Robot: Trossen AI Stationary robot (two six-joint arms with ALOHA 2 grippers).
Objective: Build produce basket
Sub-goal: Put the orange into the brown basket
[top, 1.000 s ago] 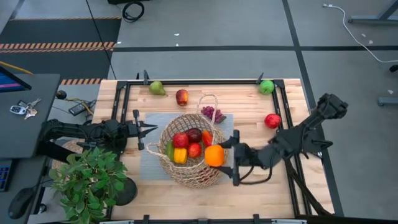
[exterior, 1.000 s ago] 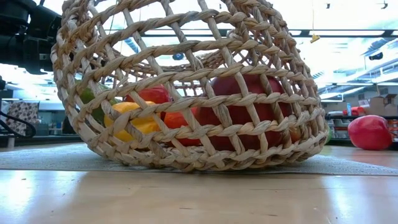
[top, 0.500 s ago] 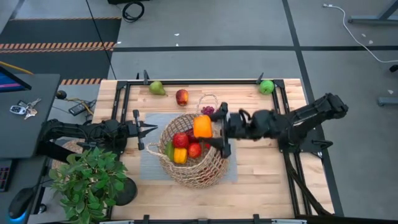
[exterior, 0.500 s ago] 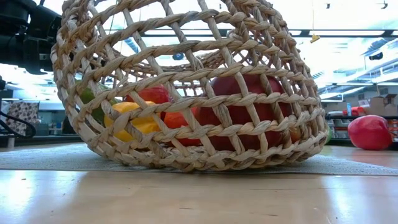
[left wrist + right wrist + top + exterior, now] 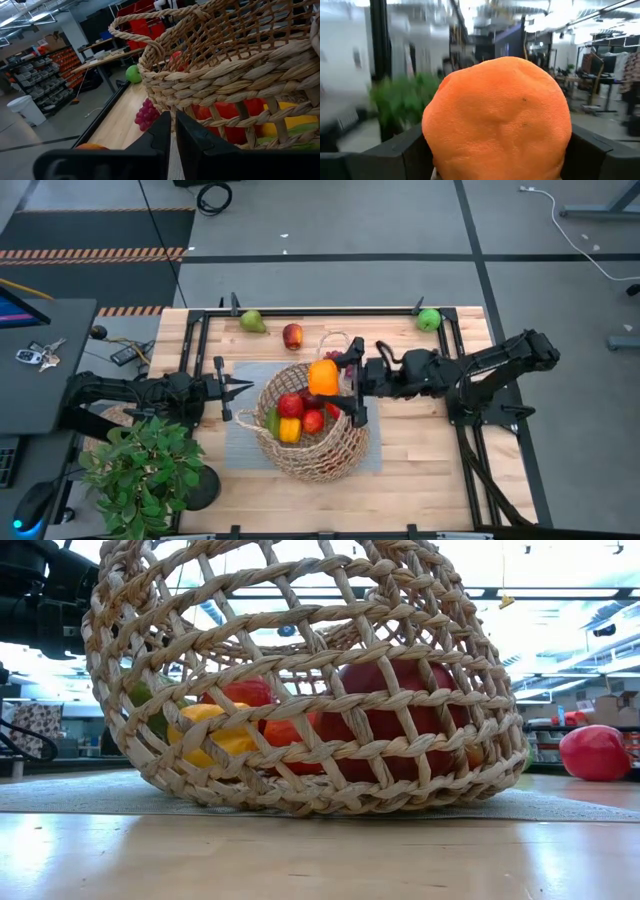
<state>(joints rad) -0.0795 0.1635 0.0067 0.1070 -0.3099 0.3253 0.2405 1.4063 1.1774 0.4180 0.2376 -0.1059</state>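
- Right gripper (image 5: pixel 341 379) clamps the orange (image 5: pixel 324 378), held over the far rim of the basket (image 5: pixel 345 450).
- Basket sits mid-table on a grey mat (image 5: pixel 236 442), fruit inside.
- Left gripper (image 5: pixel 244 388) closed, empty, just beside the basket.

high: straight down | low: table-level, close | shared: basket (image 5: pixel 305 425)

Tan open-weave basket (image 5: pixel 306 442), orange fruit (image 5: pixel 324 378) (dimpled), grey mat (image 5: pixel 240 442)

Two dark jointed arms, black cables, black two-finger pincers
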